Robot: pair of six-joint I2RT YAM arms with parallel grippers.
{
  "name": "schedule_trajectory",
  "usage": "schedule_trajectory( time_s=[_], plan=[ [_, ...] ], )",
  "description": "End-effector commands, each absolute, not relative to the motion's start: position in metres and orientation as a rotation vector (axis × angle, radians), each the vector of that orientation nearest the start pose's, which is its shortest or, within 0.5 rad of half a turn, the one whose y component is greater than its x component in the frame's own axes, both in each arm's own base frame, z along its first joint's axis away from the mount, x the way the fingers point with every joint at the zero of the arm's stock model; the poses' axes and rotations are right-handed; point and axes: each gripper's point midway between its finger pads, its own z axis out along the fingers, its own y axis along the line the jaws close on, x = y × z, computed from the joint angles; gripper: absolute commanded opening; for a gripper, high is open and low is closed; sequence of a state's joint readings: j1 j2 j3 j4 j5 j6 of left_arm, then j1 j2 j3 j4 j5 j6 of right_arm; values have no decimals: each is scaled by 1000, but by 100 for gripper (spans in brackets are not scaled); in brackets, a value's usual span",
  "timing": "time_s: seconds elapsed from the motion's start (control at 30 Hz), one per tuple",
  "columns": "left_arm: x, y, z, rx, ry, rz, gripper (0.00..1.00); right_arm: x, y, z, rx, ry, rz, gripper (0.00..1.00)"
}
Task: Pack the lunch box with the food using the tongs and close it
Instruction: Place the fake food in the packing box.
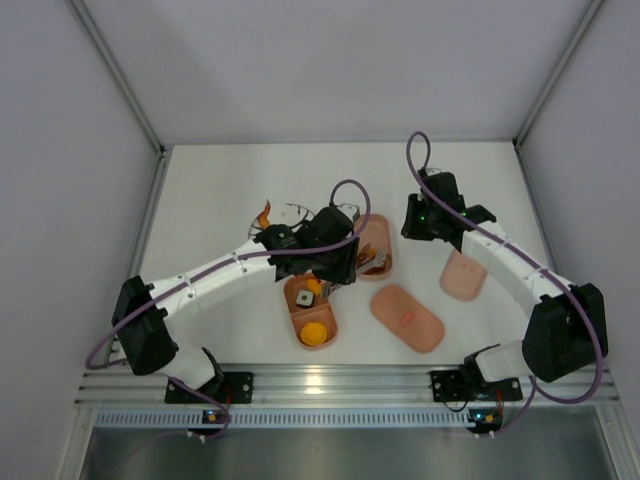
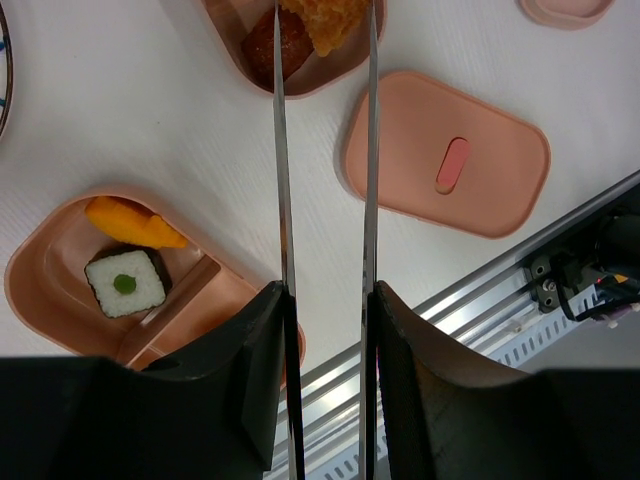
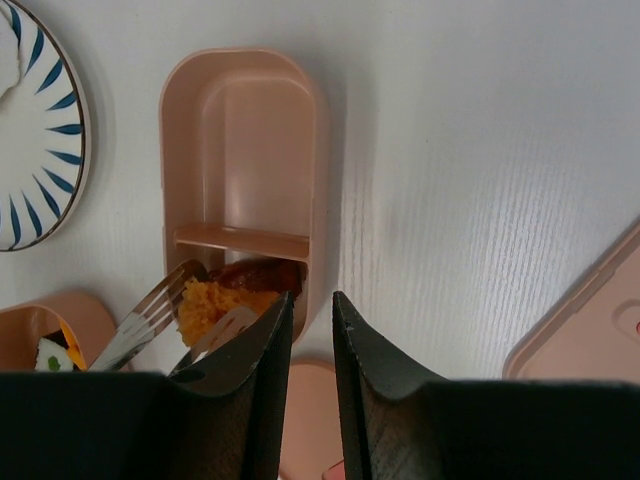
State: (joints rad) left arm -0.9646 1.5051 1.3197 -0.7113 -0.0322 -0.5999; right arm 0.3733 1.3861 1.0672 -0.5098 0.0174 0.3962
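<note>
My left gripper (image 2: 325, 290) (image 1: 335, 255) is shut on the silvery tongs (image 2: 283, 200), one arm against each finger. The tong tips (image 3: 150, 318) pinch an orange crumbly piece of food (image 3: 212, 300) (image 2: 325, 20) inside the small end of one pink tray (image 3: 245, 150) (image 1: 378, 232), next to a dark brown piece (image 2: 275, 45). A second tray (image 2: 40, 265) (image 1: 295, 322) holds an orange slice (image 2: 130, 222), a white rice cube (image 2: 125, 283) and an orange ball (image 1: 315, 333). My right gripper (image 3: 312, 300) (image 1: 420, 218) hovers just right of the first tray, slightly open and empty.
A pink lid with a red mark (image 2: 500, 150) (image 1: 407, 317) lies near the front rail. Another pink lid (image 1: 465, 272) lies under the right arm. A striped white plate (image 3: 40, 140) (image 1: 285, 215) sits behind the left gripper. The metal rail (image 1: 330, 378) runs along the near edge.
</note>
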Motion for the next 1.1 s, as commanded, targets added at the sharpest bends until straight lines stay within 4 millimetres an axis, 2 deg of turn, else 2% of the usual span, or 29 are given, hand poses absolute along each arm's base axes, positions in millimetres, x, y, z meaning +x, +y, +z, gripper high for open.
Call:
schedule_trajectory(
  time_s=[0.0,0.17,0.2,0.4,0.6,0.87,1.07],
  plan=[
    [214,-331,187,424,2481,-599,22,340,152,149,26,2381,353,22],
    [216,-325,186,413,2483,-554,28,340,152,149,28,2379,354,22],
    [216,-323,185,413,2488,-545,33,340,152,149,28,2381,353,22],
    [216,-317,187,405,2487,-516,37,340,153,147,30,2383,356,22],
    [213,-317,189,430,2483,-528,48,340,154,145,28,2389,356,22],
    [210,-319,193,453,2478,-547,55,341,154,146,28,2386,357,22],
    [213,-315,200,438,2459,-534,55,341,154,148,26,2382,358,22]
  ],
)
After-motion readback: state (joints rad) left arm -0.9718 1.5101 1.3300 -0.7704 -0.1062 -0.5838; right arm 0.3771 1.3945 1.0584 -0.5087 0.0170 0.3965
